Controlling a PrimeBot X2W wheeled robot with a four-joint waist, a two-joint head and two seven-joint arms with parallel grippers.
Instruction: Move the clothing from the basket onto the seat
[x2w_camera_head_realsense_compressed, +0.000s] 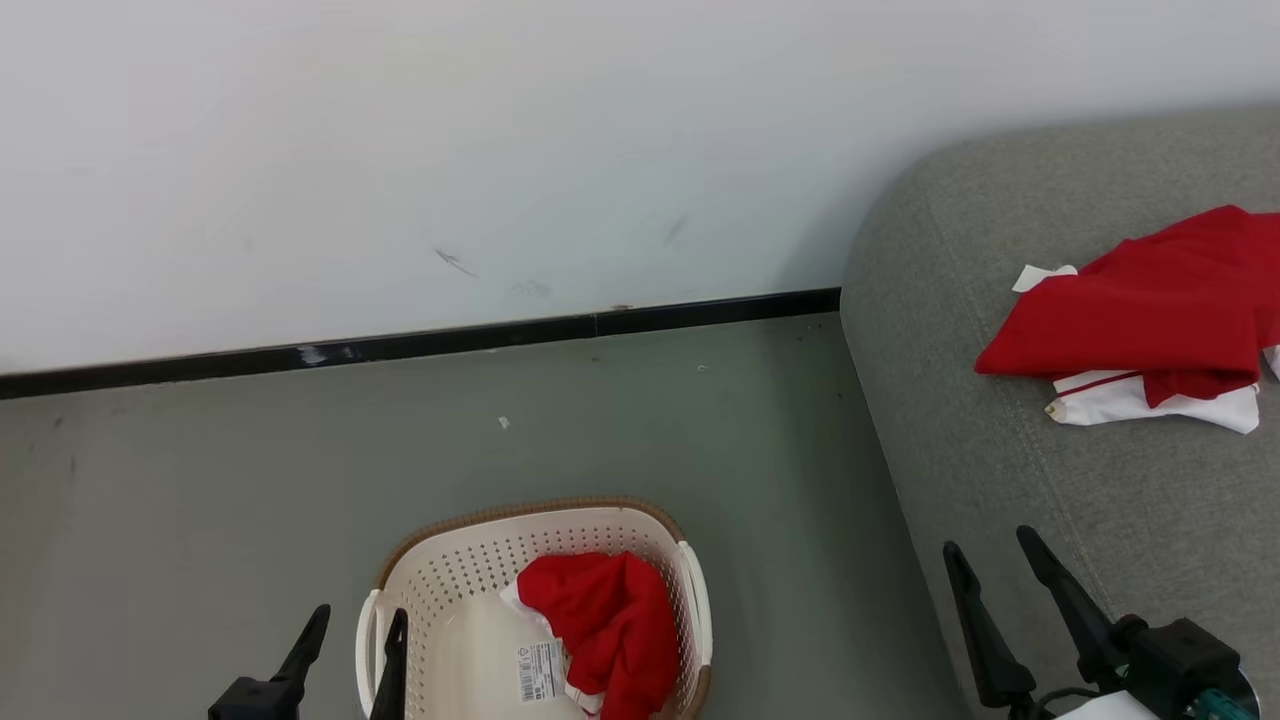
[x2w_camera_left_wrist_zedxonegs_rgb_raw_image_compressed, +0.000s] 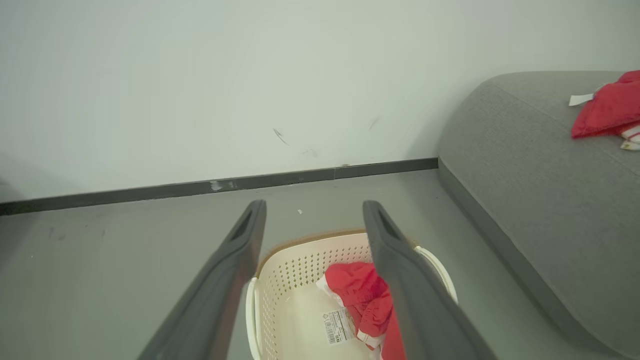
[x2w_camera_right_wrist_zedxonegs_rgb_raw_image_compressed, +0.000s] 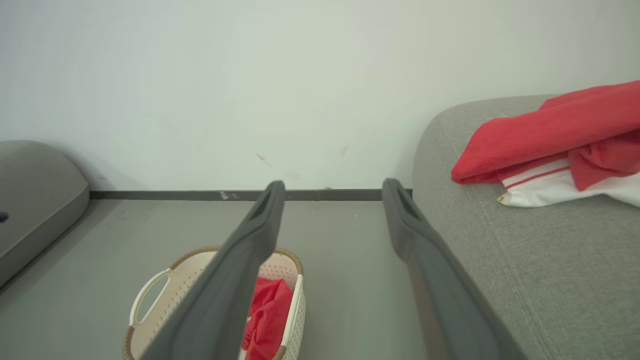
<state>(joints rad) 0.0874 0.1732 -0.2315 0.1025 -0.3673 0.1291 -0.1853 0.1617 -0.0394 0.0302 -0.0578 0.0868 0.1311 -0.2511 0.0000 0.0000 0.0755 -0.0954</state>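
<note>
The cream basket with a brown rim stands on the grey floor at the bottom centre of the head view. One red garment lies crumpled in its right half, beside a barcode sticker. A second red garment with white trim lies on the grey sofa seat at the right. My left gripper hangs open over the basket's left handle, empty. My right gripper is open and empty above the sofa's front edge. The left wrist view shows the basket between my open fingers.
A white wall with a dark baseboard runs behind the basket. Bare grey floor spreads left of the basket. In the right wrist view another grey cushioned piece sits at the far left.
</note>
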